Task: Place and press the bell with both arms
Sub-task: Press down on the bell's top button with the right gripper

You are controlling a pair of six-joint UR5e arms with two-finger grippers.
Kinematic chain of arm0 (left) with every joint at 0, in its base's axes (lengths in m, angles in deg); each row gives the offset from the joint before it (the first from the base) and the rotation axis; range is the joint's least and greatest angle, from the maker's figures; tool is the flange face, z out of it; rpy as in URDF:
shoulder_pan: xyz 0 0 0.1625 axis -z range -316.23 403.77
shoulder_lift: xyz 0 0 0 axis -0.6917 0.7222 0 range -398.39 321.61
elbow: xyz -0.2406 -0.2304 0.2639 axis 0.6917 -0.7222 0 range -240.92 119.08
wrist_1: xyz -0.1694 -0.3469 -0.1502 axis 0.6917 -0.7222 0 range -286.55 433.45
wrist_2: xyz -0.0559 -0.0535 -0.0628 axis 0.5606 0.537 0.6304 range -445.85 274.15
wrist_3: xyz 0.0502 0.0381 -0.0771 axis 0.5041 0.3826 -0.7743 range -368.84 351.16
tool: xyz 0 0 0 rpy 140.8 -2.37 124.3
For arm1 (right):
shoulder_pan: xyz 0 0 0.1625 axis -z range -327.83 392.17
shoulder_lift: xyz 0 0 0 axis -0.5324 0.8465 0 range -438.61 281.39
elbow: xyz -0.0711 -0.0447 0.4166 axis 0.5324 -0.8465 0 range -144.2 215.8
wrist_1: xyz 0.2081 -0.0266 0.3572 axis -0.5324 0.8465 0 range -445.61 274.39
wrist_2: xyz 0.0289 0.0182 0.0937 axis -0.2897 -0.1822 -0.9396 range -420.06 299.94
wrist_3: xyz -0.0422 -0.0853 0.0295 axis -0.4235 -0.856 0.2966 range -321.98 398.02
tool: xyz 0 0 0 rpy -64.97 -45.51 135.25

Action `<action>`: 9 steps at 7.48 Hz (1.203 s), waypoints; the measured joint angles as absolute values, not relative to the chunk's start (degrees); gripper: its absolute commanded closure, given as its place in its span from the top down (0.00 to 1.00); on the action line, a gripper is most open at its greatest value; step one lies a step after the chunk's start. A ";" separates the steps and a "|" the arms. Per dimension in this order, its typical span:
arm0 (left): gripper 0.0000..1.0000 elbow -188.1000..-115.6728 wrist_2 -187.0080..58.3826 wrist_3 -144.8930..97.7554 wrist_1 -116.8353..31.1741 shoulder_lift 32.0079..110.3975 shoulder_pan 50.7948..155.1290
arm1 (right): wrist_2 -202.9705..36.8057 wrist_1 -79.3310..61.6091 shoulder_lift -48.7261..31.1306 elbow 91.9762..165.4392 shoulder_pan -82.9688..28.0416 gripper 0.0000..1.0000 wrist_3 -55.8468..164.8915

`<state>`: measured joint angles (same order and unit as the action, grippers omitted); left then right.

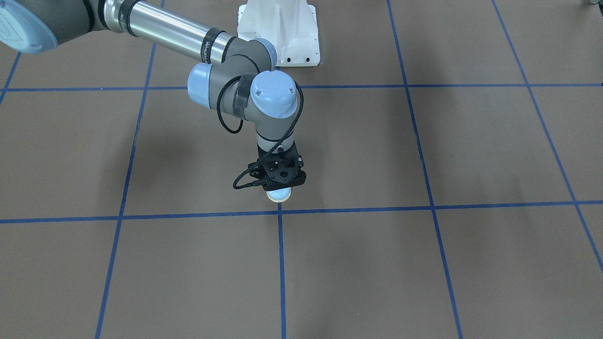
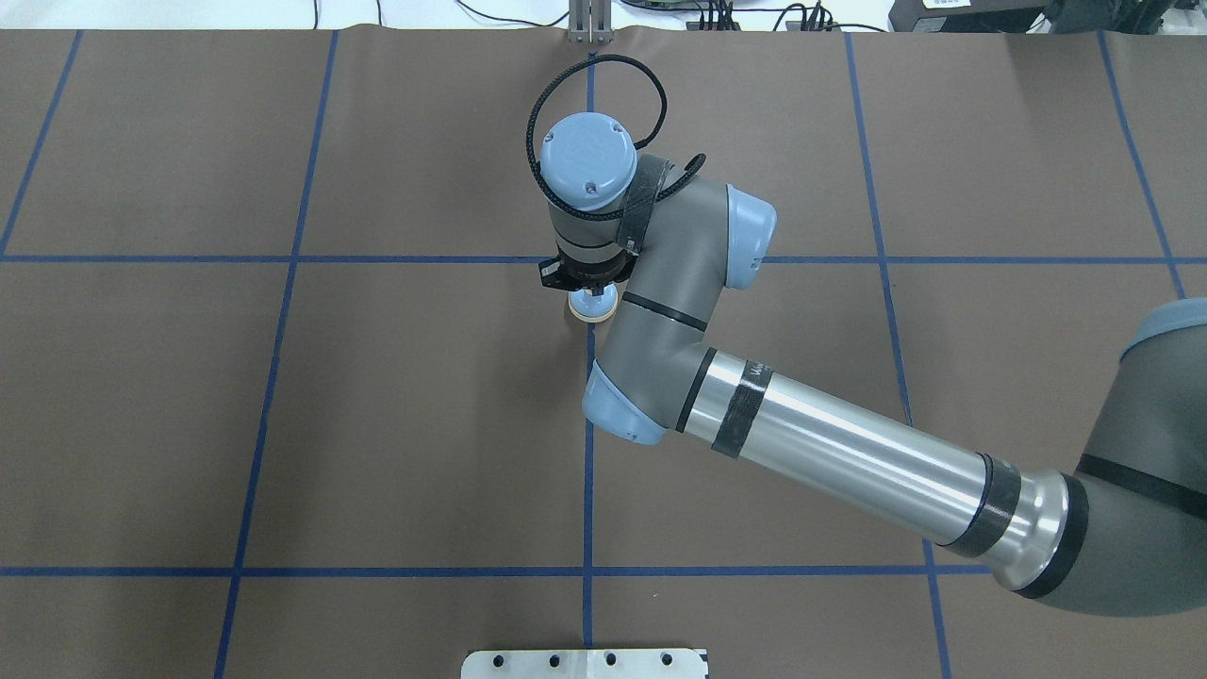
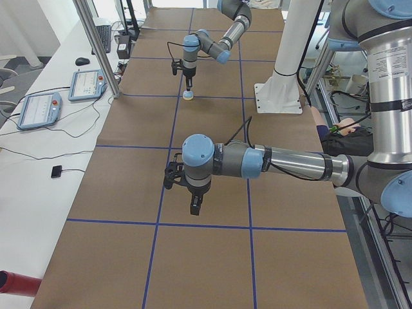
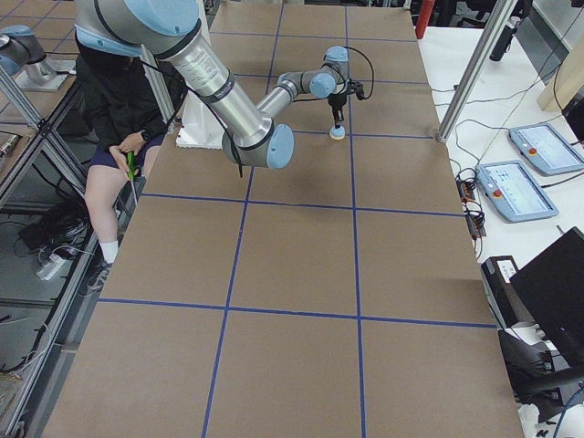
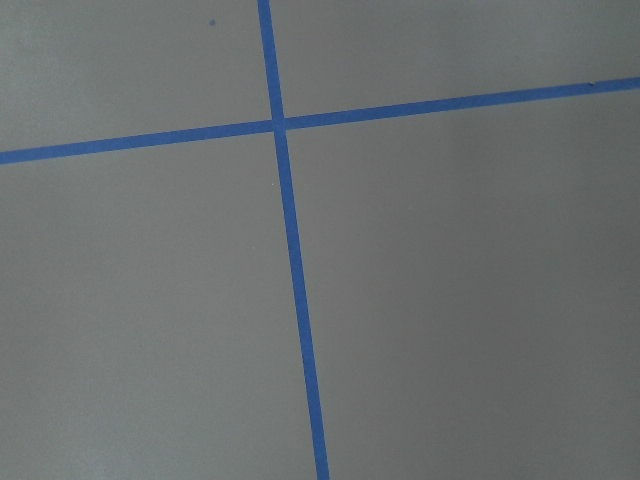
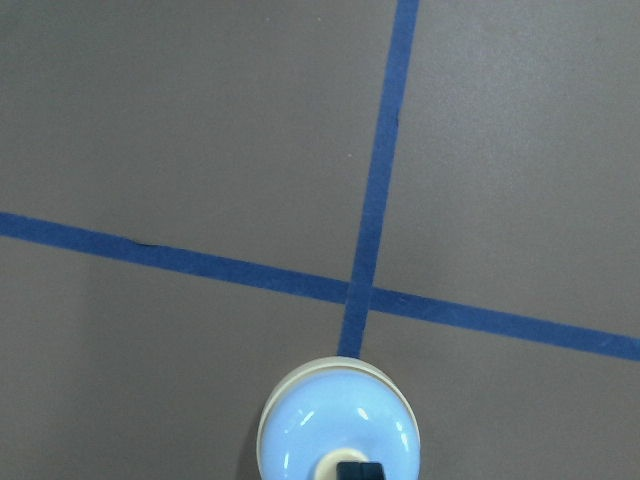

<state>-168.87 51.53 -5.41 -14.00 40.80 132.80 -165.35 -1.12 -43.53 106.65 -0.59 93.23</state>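
- I count one bell (image 6: 330,425), a light-blue dome with a cream button. It stands upright on the brown table (image 2: 396,424).
- It sits over one blue tape line (image 6: 385,160), just short of the single crossing in the right wrist view.
- There are two arms. In the left-side view the right arm (image 2: 830,443) is the far, small one, and the left arm (image 3: 290,164) is the near, large one.
- The right gripper (image 6: 352,471) points straight down over the bell. I see only one dark tip, meeting the cream button at the bottom edge of the wrist view, so its fingers look drawn together with nothing between them. I cannot tell whether the button is pushed in.
- The left gripper (image 3: 195,207) hangs above bare table, well apart from the bell. Only the side view shows it, so I cannot tell how its fingers stand.
- The left wrist view shows table and one tape crossing, nothing more.
- Off the work area I count one white pedestal (image 1: 279,33), two control tablets (image 3: 37,109) on the side bench, and one seated person (image 4: 123,100).
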 measured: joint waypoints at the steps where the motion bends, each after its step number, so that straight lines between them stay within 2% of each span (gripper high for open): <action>1: 1.00 -168.86 51.53 -5.41 -14.00 40.80 132.80 | -165.34 -1.09 -43.54 106.58 -0.53 0.00 93.22; 5: 1.00 -168.90 51.53 -5.41 -14.00 40.78 132.80 | -165.37 -1.08 -43.75 106.55 -0.45 0.00 93.18; 6: 1.00 -168.92 51.53 -5.41 -14.00 40.74 132.80 | -165.45 -1.09 -43.96 106.85 -0.59 0.57 93.11; 7: 1.00 -168.93 51.53 -5.41 -14.00 40.73 132.80 | -165.64 -1.04 -44.13 107.36 -1.02 1.00 93.07; 9: 1.00 -168.89 51.53 -5.46 -14.00 40.71 132.80 | -166.38 -0.72 -43.68 109.21 -3.31 1.00 92.99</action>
